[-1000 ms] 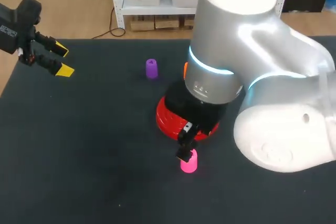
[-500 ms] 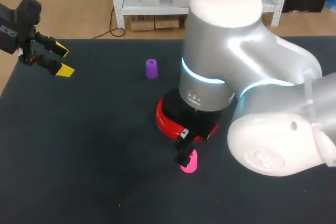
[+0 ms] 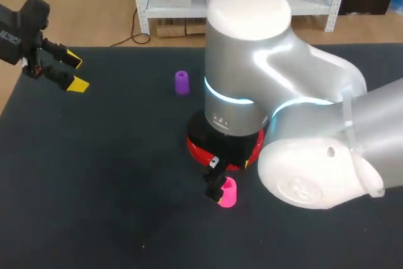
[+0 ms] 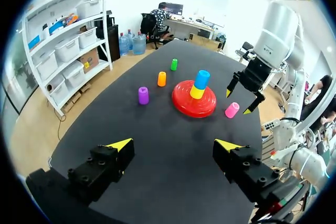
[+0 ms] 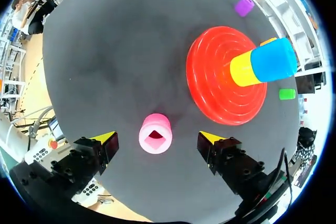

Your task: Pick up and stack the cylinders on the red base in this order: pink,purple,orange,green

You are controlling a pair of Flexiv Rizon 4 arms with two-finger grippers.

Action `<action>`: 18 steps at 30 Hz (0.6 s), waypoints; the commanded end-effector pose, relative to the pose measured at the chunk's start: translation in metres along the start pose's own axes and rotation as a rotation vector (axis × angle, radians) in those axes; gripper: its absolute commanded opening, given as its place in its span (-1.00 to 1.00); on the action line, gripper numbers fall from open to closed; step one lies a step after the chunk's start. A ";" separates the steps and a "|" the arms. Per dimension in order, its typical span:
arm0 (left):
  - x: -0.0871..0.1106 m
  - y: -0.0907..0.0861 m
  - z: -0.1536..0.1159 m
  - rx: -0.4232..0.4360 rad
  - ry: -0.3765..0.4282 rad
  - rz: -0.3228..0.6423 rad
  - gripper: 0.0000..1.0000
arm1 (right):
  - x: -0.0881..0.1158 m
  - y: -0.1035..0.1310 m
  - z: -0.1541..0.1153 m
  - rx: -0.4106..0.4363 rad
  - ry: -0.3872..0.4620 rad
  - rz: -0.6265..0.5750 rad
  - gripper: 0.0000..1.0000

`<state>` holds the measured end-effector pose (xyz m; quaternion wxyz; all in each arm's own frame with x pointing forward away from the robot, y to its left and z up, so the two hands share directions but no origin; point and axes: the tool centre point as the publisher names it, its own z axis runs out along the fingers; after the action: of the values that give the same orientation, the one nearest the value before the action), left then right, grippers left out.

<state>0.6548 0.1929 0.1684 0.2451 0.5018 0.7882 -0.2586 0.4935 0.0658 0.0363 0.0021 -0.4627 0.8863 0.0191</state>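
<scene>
The pink cylinder stands upright on the black table just in front of the red base. My right gripper hangs open straight above it, one yellow tip on each side, apart from it. In the left wrist view the pink cylinder sits below the right gripper. A yellow cylinder and a blue cylinder are stacked on the red base. The purple cylinder, the orange cylinder and the green cylinder stand beyond the base. My left gripper is open and empty at the far left.
My right arm's large silver body covers most of the red base and the stack from above. The black table has bare surface at its left and front.
My right arm has moved down, bringing its gripper closer above the pink cylinder. The pink cylinder and my left arm have stayed in place.
</scene>
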 end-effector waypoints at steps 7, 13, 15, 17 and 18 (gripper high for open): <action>0.001 0.000 0.000 -0.002 -0.002 0.001 1.00 | -0.003 0.001 0.003 0.010 0.003 0.005 -0.04; 0.001 0.000 0.000 -0.002 -0.002 0.001 1.00 | -0.002 0.001 0.005 0.009 0.006 0.009 -0.07; 0.001 0.000 0.000 -0.002 -0.002 0.001 1.00 | -0.001 0.001 0.006 0.007 0.008 0.011 -0.05; 0.001 0.000 0.000 -0.002 -0.002 0.001 1.00 | 0.000 0.001 0.007 0.006 0.009 0.014 -0.05; 0.001 0.000 0.000 -0.002 -0.002 0.001 1.00 | 0.000 0.001 0.007 0.005 0.009 0.014 -0.05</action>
<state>0.6548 0.1929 0.1684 0.2451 0.5018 0.7882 -0.2586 0.4935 0.0676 0.0304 -0.0029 -0.4571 0.8893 0.0149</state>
